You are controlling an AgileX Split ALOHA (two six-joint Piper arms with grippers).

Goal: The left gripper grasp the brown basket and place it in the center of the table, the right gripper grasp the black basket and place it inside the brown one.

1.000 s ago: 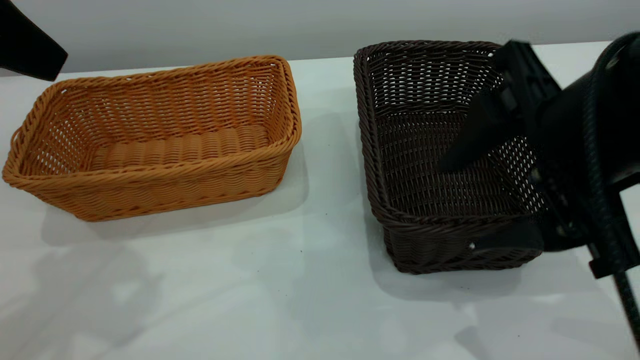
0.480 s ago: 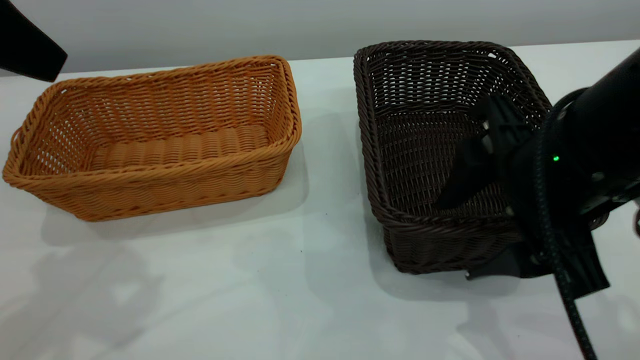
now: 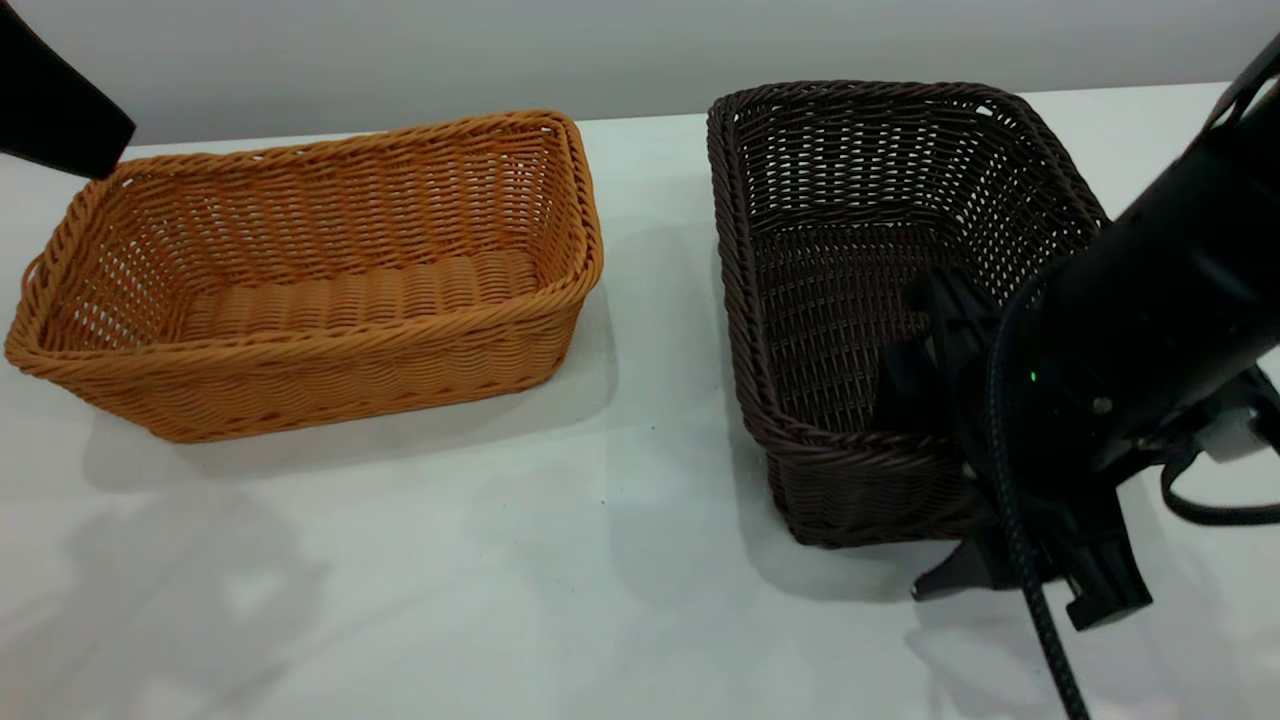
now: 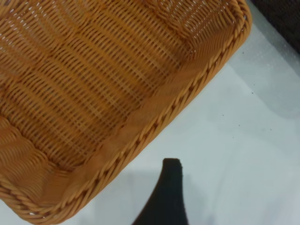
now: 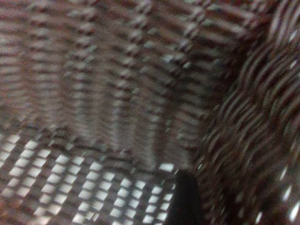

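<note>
The brown basket [image 3: 300, 280] stands on the table [image 3: 500, 580] at the left; it fills the left wrist view [image 4: 93, 84]. The left gripper [image 3: 50, 100] hovers beyond the basket's far left corner, open, and one finger [image 4: 166, 197] shows over bare table beside the rim. The black basket [image 3: 860, 260] stands at the right. The right gripper [image 3: 930, 480] is open and straddles the near wall by the near right corner: one finger [image 3: 905, 385] is inside and the other [image 3: 950, 580] is outside, low by the table. The right wrist view shows the inner weave [image 5: 93, 93] and one finger [image 5: 185, 199].
A bare strip of table [image 3: 660, 300] separates the two baskets. White tabletop lies in front of both baskets. A pale wall runs behind the table's far edge [image 3: 650, 118]. The right arm's braided cable [image 3: 1040, 640] hangs over the near right part of the table.
The right gripper has swung down and toward the near edge, from above the black basket's right side to straddling its near wall. Both baskets stay put. The left arm has barely moved.
</note>
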